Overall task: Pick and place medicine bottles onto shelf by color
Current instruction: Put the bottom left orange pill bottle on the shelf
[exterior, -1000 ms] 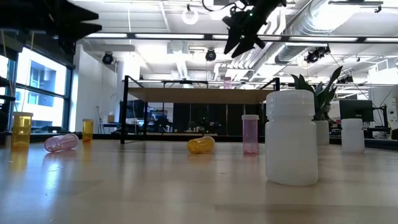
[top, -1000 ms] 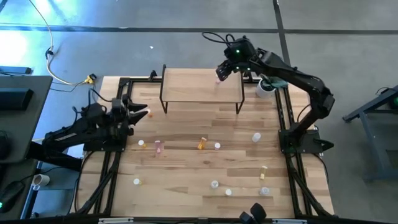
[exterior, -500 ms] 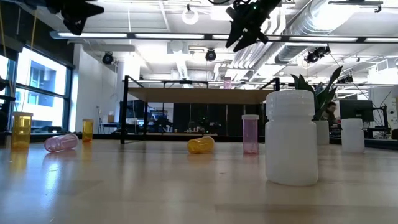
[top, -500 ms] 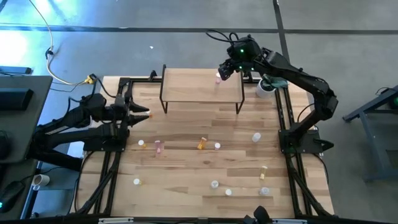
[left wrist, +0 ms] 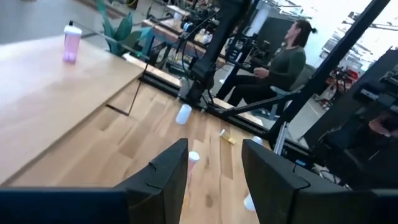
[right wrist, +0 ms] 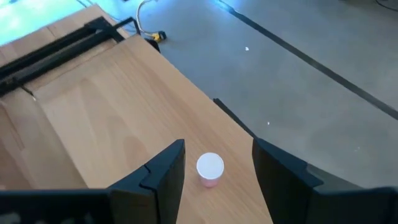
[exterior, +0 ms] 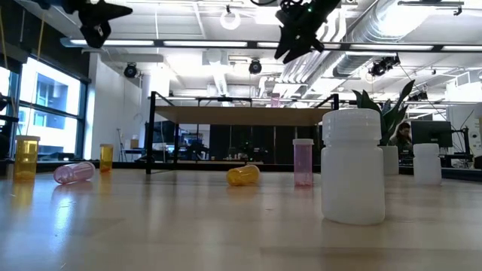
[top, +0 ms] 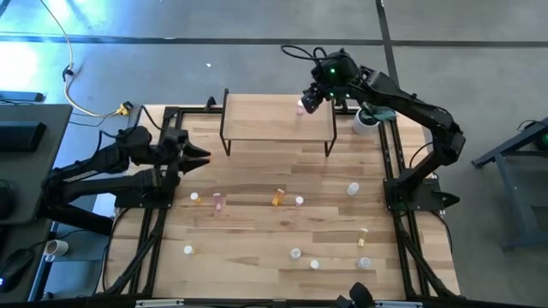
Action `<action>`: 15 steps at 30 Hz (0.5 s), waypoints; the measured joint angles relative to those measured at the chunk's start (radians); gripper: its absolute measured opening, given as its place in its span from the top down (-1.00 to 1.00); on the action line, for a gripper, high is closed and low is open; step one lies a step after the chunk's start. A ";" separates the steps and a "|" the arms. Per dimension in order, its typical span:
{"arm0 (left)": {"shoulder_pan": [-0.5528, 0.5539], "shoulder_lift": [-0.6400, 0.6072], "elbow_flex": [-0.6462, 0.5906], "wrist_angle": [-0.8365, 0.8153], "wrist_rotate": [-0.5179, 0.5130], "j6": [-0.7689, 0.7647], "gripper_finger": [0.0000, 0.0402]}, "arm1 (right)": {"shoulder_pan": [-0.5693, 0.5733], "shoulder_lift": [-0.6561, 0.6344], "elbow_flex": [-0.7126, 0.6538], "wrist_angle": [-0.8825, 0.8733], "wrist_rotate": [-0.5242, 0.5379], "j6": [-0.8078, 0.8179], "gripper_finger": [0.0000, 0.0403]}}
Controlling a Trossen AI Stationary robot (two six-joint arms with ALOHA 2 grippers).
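Note:
The shelf (top: 278,120) stands at the table's far middle. A pink bottle with a white cap (top: 300,108) stands upright on its right part; it also shows in the right wrist view (right wrist: 210,169) and the low view (exterior: 275,98). My right gripper (top: 310,97) hovers open just above it, touching nothing. My left gripper (top: 202,156) is open and empty in the air over the table's left side, with its open fingers showing in its wrist view (left wrist: 214,180). Several bottles stand or lie on the table, among them a pink one (top: 217,202) and an orange one (top: 278,198).
A white plant pot (top: 366,120) stands right of the shelf. More bottles are scattered toward the near right: a clear one (top: 352,188), a yellow one (top: 363,233) and a white one (top: 295,253). A large white bottle (exterior: 352,165) stands close to the low camera. People sit beyond the table.
My left gripper has risen and gone a little toward the table's right, staying open. My right gripper has risen slightly above the pink bottle, which stays upright on the shelf.

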 joint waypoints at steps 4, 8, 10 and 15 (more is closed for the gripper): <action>0.000 0.046 0.039 -0.061 0.000 -0.002 0.37 | 0.000 0.000 0.000 -0.026 0.000 -0.025 0.11; 0.000 0.108 0.128 -0.270 0.007 0.024 0.43 | 0.000 0.000 0.000 -0.057 0.000 -0.044 0.11; -0.008 0.139 0.170 -0.376 0.010 0.030 0.46 | 0.000 0.000 0.000 -0.074 0.000 -0.053 0.11; -0.072 0.181 0.217 -0.583 0.011 0.001 0.50 | 0.000 0.000 0.000 -0.093 0.000 -0.053 0.11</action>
